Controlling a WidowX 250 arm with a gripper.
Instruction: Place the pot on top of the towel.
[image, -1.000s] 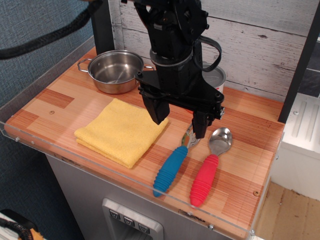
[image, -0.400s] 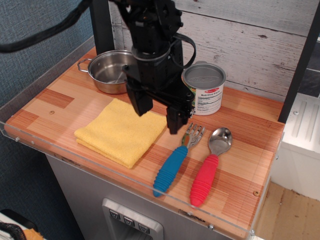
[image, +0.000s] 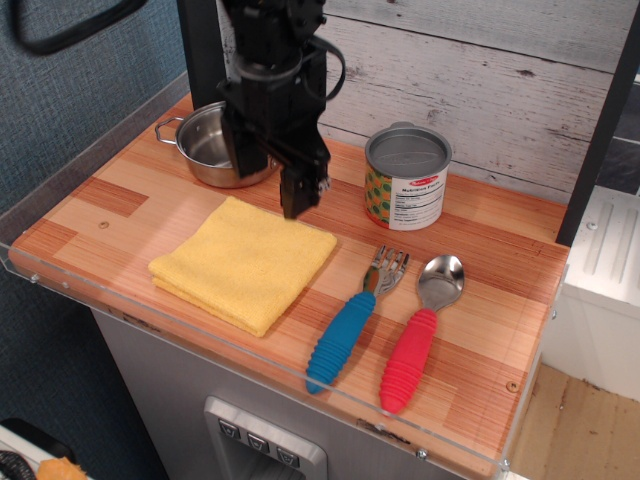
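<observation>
Wooden striped counter (image: 480, 290) with clear acrylic lip along front edge, whitewashed plank wall behind. Small shiny steel pot (image: 205, 148) with wire loop handles sits back left near the wall, inside looks empty, partly hidden by the arm. Black gripper (image: 266, 183) hangs over pot's near rim and the folded yellow terry towel (image: 243, 262), fingers spread apart, holding nothing. Labelled tin can (image: 405, 178), lid on, stands right of the arm. Blue-handled fork (image: 350, 328) and red-handled spoon (image: 415, 340) lie front right.
</observation>
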